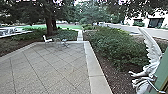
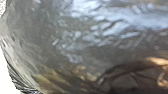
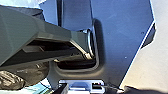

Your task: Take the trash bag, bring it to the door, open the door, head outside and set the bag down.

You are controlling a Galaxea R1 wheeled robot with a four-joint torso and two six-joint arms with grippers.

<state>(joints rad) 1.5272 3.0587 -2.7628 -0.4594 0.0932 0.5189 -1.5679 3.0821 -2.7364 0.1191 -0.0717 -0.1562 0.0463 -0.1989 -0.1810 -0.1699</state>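
Note:
Large and close in the left wrist view is the shiny black trash bag (image 2: 75, 42), its plastic wrinkled and catching the light. Part of what looks like the same dark bag (image 3: 32, 76) shows in the right wrist view, beyond the robot's jointed bar. How the bag is held cannot be made out. At the right edge of the head view stands a green door edge (image 1: 163, 71) with a metal handle (image 1: 153, 87), and past it lies the outdoors.
A paved patio (image 1: 50, 67) spreads ahead, with a pale stone border (image 1: 96, 75) along its right. Bushes (image 1: 117, 47) grow beyond the border. A white winged statue (image 1: 150, 67) stands close at the right. A white chair (image 1: 47, 40) is at the patio's far end, before trees.

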